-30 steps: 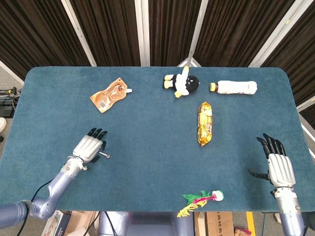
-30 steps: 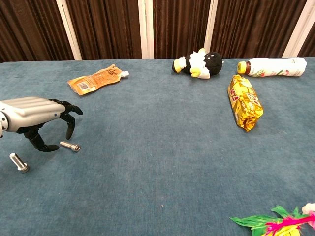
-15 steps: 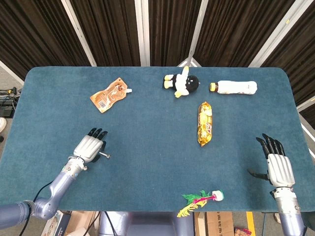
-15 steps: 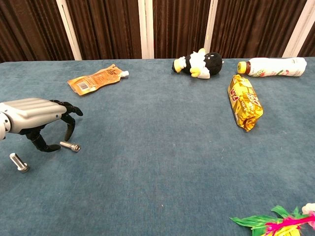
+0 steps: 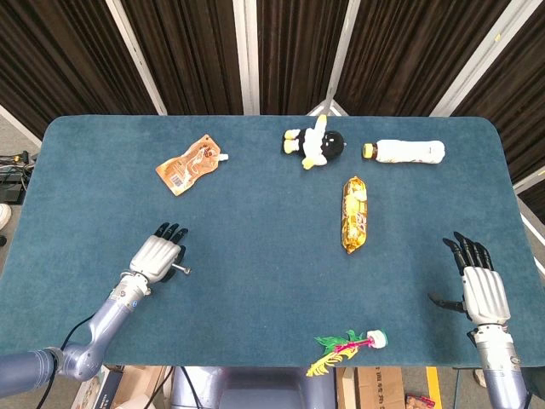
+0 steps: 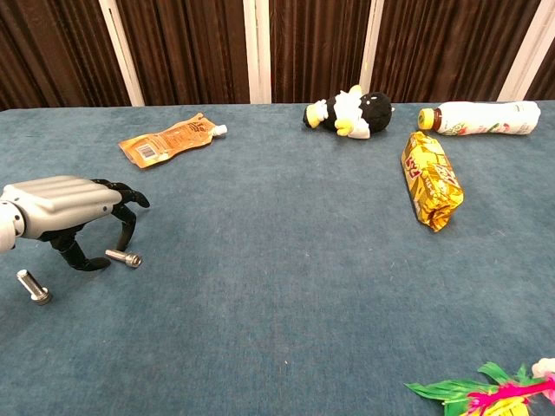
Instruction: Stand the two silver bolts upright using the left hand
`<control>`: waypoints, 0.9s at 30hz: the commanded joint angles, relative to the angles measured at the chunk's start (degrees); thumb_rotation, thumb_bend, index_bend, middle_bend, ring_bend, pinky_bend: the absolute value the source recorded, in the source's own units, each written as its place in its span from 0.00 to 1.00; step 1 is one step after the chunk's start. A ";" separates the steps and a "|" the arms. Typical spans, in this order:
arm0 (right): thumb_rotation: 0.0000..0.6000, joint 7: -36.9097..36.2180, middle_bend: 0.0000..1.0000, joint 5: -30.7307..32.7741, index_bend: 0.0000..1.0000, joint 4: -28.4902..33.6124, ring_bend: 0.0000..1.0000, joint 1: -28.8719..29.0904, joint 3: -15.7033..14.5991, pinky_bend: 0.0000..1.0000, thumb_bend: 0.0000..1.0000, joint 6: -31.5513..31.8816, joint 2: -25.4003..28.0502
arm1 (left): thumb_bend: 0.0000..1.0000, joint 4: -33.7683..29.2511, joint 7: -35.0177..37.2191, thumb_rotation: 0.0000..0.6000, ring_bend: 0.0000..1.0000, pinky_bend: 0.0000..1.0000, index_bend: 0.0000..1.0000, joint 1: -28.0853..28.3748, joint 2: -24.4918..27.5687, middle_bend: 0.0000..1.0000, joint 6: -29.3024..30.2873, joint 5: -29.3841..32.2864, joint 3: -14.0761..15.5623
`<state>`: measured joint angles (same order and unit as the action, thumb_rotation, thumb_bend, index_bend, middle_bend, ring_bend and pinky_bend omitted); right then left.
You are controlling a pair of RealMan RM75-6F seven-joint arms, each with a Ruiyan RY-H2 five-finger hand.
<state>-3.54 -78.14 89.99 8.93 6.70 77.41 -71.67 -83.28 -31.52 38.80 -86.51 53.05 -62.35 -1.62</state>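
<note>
Neither bolt is standing yet, so I have the whole job left. Both lie flat on the table (image 6: pixel 286 286). Bolt one (image 6: pixel 123 257) rests just under my left hand (image 6: pixel 65 208), between its curled fingertips (image 6: pixel 128 227) and thumb. Bolt two (image 6: pixel 33 287) lies nearer me than that hand, to its left in the chest view, apart from everything. In the head view only bolt one's end (image 5: pixel 180 270) pokes out beside the hand; bolt two is hidden there.

My left hand arches over bolt one, fingers curved down and parted from the thumb, holding nothing. The thumb tip looks to be at or almost on the bolt's shank, but from this angle I can't be sure of contact. My right hand (image 5: pixel 483 285) lies far across the table from the left one, fingers spread, holding nothing.

Compared with a second ago, the left hand has crept slightly lower and closer around bolt one; the bolts themselves haven't shifted, and the right hand hasn't moved.
</note>
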 commanded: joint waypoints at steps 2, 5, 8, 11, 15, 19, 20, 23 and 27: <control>1.00 -0.03 0.07 -0.04 0.15 -0.03 0.04 0.02 -0.03 0.00 0.11 -0.04 -0.03 | 0.48 0.02 0.02 1.00 0.00 0.00 0.54 -0.03 -0.04 0.08 0.07 0.08 0.02; 1.00 -0.07 0.07 -0.05 0.15 -0.02 0.04 0.03 -0.06 0.00 0.11 -0.11 0.00 | 0.48 -0.03 0.18 1.00 0.00 0.00 0.55 -0.07 -0.05 0.08 0.03 0.39 -0.04; 1.00 -0.09 0.07 -0.01 0.15 0.02 0.04 0.04 -0.08 0.00 0.11 -0.19 0.02 | 0.50 0.18 0.17 1.00 0.00 0.00 0.56 -0.10 -0.09 0.08 0.06 0.41 0.05; 1.00 -0.32 0.07 0.09 0.15 0.10 0.04 0.11 -0.13 0.00 0.11 -0.53 0.13 | 0.50 0.27 -0.02 1.00 0.00 0.00 0.56 -0.16 -0.06 0.08 0.26 0.41 0.15; 1.00 -0.33 0.07 0.13 0.15 0.18 0.04 0.16 -0.18 0.00 0.11 -0.71 0.16 | 0.52 0.22 0.17 1.00 0.00 0.00 0.57 -0.25 0.04 0.08 0.68 0.17 0.03; 1.00 -0.53 0.07 0.07 0.15 0.31 0.04 0.15 -0.20 0.00 0.11 -0.74 0.31 | 0.54 -0.42 0.10 1.00 0.00 0.00 0.57 -0.35 0.31 0.09 1.88 -0.38 -0.42; 1.00 -0.54 0.07 0.05 0.15 0.31 0.04 0.14 -0.21 0.00 0.11 -0.70 0.32 | 0.54 -0.61 -0.62 1.00 0.00 0.00 0.57 -0.24 0.53 0.09 2.37 -0.87 -0.40; 1.00 -0.64 0.07 0.00 0.15 0.37 0.04 0.16 -0.25 0.00 0.11 -0.76 0.33 | 0.54 -1.22 -4.04 1.00 0.00 0.00 0.57 0.23 1.32 0.09 4.48 -3.40 0.04; 1.00 -0.87 0.07 -0.10 0.15 0.50 0.04 0.27 -0.42 0.00 0.11 -1.16 0.44 | 0.54 -2.96 -11.02 1.00 0.00 0.00 0.58 1.00 2.68 0.09 7.14 -5.78 0.54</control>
<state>-4.38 -78.21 90.45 9.18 6.31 76.30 -71.26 -85.12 -38.08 39.12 -84.87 58.24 -66.26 -1.54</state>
